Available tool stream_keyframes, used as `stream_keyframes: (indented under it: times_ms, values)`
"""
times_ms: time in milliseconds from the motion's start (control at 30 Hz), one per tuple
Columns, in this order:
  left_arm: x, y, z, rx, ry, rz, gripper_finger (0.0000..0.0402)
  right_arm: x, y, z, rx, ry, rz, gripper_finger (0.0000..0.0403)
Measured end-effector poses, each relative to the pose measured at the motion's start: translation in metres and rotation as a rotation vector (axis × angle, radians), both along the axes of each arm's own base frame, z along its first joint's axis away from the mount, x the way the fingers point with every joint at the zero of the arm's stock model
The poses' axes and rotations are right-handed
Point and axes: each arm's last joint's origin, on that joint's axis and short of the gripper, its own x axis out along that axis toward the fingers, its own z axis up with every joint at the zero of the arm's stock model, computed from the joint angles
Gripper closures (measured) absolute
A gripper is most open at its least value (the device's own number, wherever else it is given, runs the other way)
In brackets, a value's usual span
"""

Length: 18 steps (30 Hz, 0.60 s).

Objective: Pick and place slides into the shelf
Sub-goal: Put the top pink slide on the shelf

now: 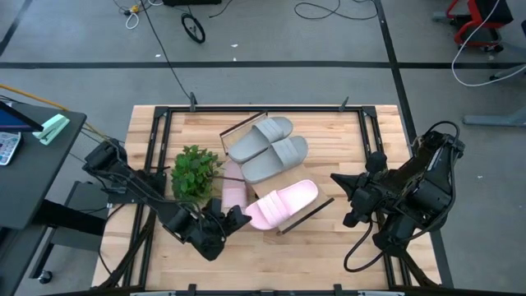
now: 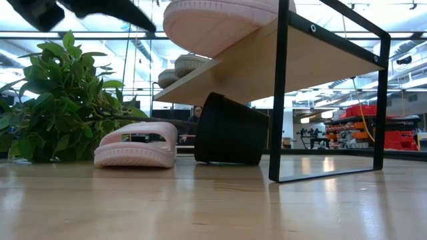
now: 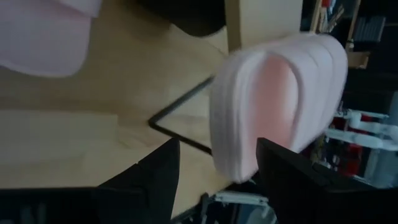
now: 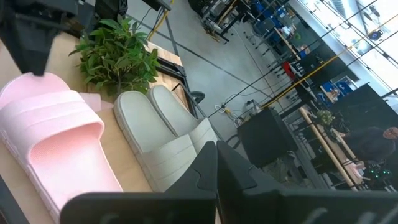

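Observation:
The shelf (image 1: pixel 325 205) stands slanted mid-table on its dark frame. Two grey slides (image 1: pixel 269 148) lie side by side on its far part. One pink slide (image 1: pixel 283 204) lies on its near part, with the toe end (image 3: pixel 249 143) jutting past the board's edge. A second pink slide (image 2: pixel 137 143) rests sole-down on the tabletop under the shelf, beside the plant. My left gripper (image 1: pixel 239 217) is open. Its fingers (image 3: pixel 165 177) stand on either side of that jutting toe end, with no touch showing. My right gripper (image 1: pixel 339 182) hangs shut to the shelf's right, holding nothing.
A green leafy plant (image 1: pixel 196 171) lies left of the shelf. Its black pot (image 2: pixel 230 130) is tipped on its side under the board. The shelf's dark frame leg (image 2: pixel 279 100) stands close by. Bare tabletop (image 1: pixel 329 247) lies toward the near edge.

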Motion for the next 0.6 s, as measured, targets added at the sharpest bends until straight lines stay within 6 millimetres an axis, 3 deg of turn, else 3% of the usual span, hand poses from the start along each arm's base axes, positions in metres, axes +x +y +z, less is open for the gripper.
stream_keyframes:
  times_ms: [333, 600]
  values:
    - [0.012, 0.001, -0.013, 0.042, -0.05, 0.1, 0.0207, 0.0, 0.0, 0.0, 0.006, -0.005, 0.0, 0.0402]
    - [0.015, 0.0, -0.016, 0.033, -0.061, 0.102, 0.0289, 0.001, 0.0, 0.0, 0.007, -0.007, -0.001, 0.0402]
